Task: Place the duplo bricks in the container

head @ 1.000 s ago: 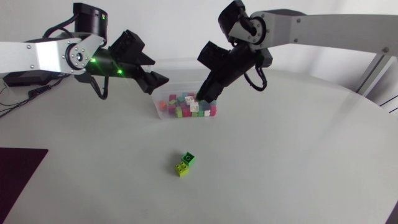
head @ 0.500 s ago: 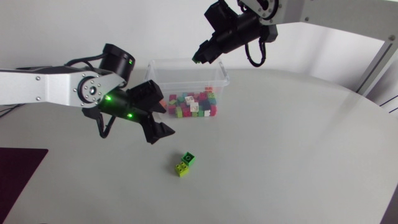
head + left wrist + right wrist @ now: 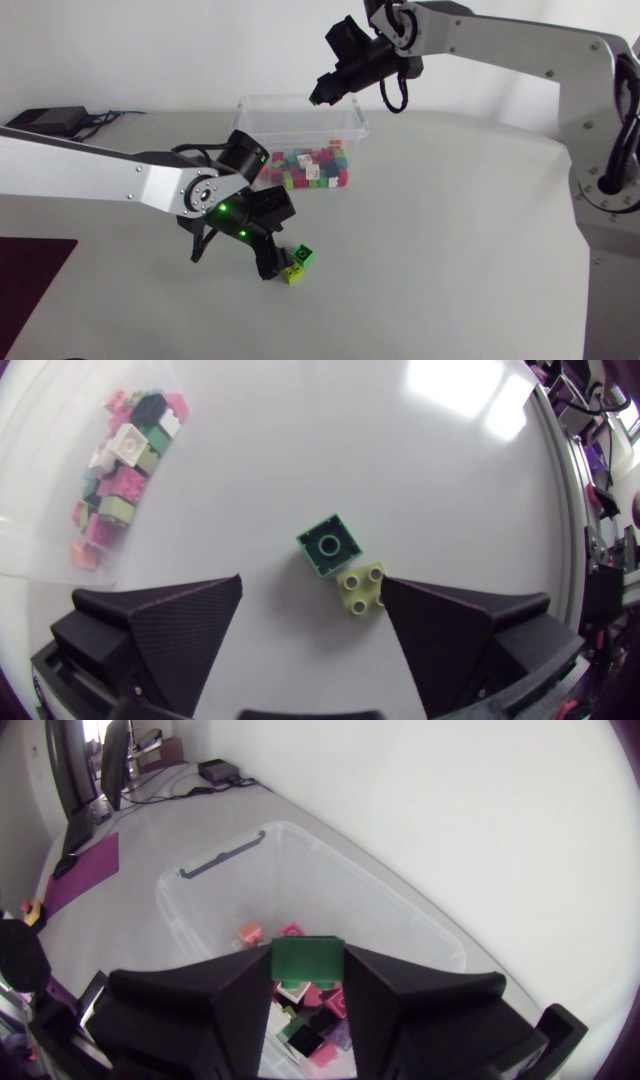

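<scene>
Over the last second the left gripper (image 3: 274, 258) has swung away from the container (image 3: 352, 128) and down to 2 loose bricks, while the right gripper (image 3: 321, 94) has lifted out of the container to hang over its far rim.

The head view shows both arms at once. A dark green brick (image 3: 302, 255) and a lime brick (image 3: 293, 271) lie touching just beside the left gripper's fingertips. A pile of small bricks (image 3: 305, 170) sits in the clear container below the right gripper.

The left wrist view shows what the head view hides: the left gripper (image 3: 310, 622) is spread wide, touching nothing. The lime brick (image 3: 362, 588), with 4 studs, lies between the fingers just beside 1 tip. The dark green brick (image 3: 329, 545), with 1 round hole on top, lies just ahead, corner to corner with it.

The right wrist view alone shows the right gripper (image 3: 307, 972) clamped on a green brick (image 3: 307, 956), with the container (image 3: 205, 875) open beneath it.
</scene>
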